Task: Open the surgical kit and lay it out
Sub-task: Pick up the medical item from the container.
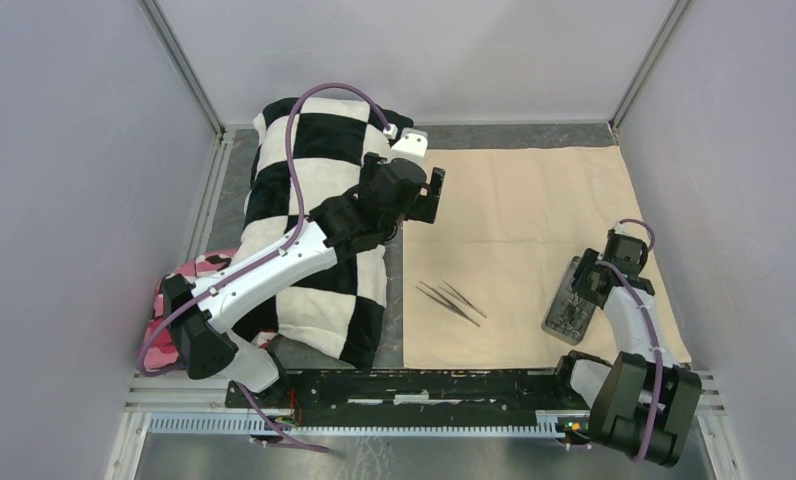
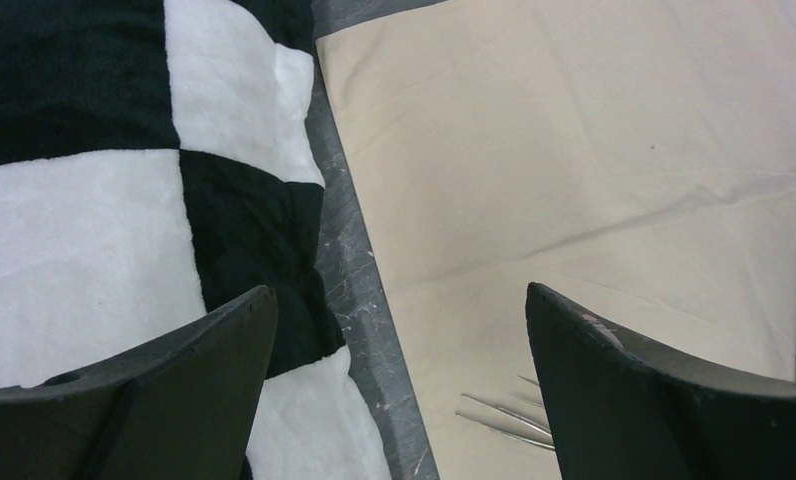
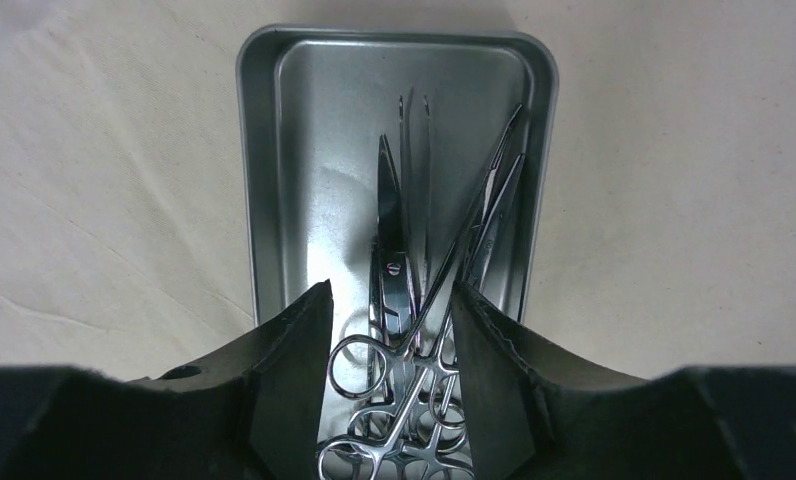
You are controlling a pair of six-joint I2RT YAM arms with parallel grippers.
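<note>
Several steel scissor-handled forceps point(image 3: 444, 270) lie between the right gripper point(image 3: 391, 300)'s fingers, whether clamped I cannot tell; better to single out one handle. The left gripper point(image 2: 396, 290) gapes wide.

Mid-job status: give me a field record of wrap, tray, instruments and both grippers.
wrap: beige cloth wrap, spread flat
tray: grey metal tray on the wrap's right side
in tray: scissor-handled forceps, piled
laid out: tweezers on the wrap, left of the tray
left gripper: open, empty, over the wrap's left edge beside the checkered pillow
right gripper: open, fingers straddling the forceps handles
</note>
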